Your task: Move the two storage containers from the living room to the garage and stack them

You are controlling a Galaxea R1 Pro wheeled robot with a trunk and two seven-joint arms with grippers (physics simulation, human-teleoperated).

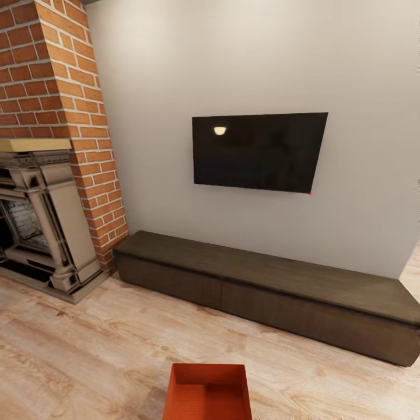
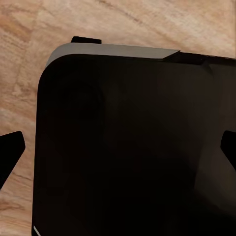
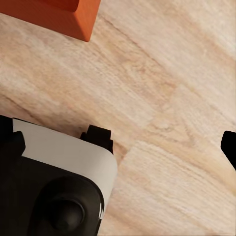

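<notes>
One orange-red open-top storage container [image 1: 207, 391] sits on the light wood-plank floor of the living room, at the bottom middle of the head view, partly cut off by the frame edge. A corner of the storage container [image 3: 59, 14] also appears in the right wrist view, well apart from my right gripper [image 3: 118, 142], whose jaws stand wide and hold nothing. My left gripper [image 2: 118, 150] hangs open over my own dark base [image 2: 128, 108], with one fingertip [image 2: 10, 155] at each side of that view.
A long low dark-brown cabinet [image 1: 262, 291] runs along the white wall under a black screen [image 1: 256, 151]. The red brick fireplace [image 1: 46, 221] stands at the left. Wood-plank floor [image 1: 87, 361] lies between me and the cabinet. My base [image 3: 59, 187] shows near the right gripper.
</notes>
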